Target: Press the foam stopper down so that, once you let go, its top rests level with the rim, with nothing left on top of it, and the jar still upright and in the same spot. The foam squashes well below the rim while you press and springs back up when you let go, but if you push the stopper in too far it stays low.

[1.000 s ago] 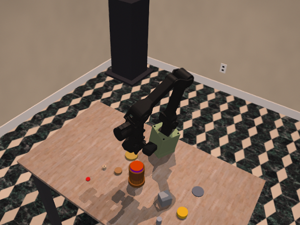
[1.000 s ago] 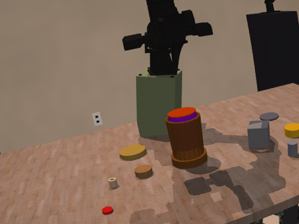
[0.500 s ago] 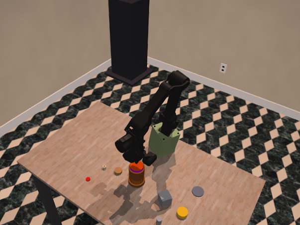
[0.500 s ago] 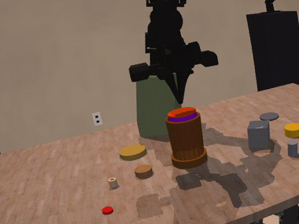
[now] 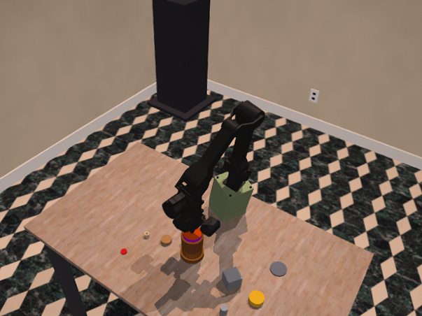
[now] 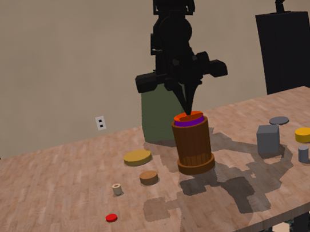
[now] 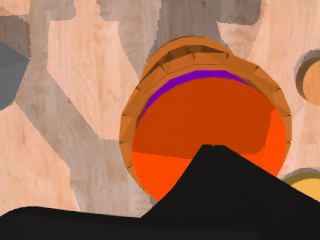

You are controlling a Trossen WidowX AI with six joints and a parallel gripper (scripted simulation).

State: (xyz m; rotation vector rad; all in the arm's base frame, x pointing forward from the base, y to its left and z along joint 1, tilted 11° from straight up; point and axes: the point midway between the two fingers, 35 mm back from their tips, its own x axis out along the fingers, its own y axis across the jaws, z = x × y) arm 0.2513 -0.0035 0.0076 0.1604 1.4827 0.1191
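Note:
The brown jar (image 5: 191, 248) (image 6: 193, 143) (image 7: 129, 120) stands upright on the table. The stopper (image 6: 181, 118) (image 7: 200, 115) sits in its mouth, orange-red on top with a purple band; its top stands a little above the rim and looks about level. In the top view the arm partly hides it. My gripper (image 6: 189, 113) (image 7: 211, 155) is shut and empty and points down over the stopper. Its tips are at the stopper's top face near the middle, touching or just above it; I cannot tell which. Nothing else lies on the stopper.
A brown disc (image 5: 166, 240) (image 6: 148, 177), a small beige ring (image 5: 147, 234) (image 6: 117, 189) and a red disc (image 5: 123, 251) (image 6: 111, 218) lie to the jar's left. A golden disc (image 6: 137, 157) lies behind left. A grey block (image 5: 231, 278) (image 6: 268, 139), grey cylinder (image 5: 223, 311) and yellow disc (image 5: 256, 298) stand right.

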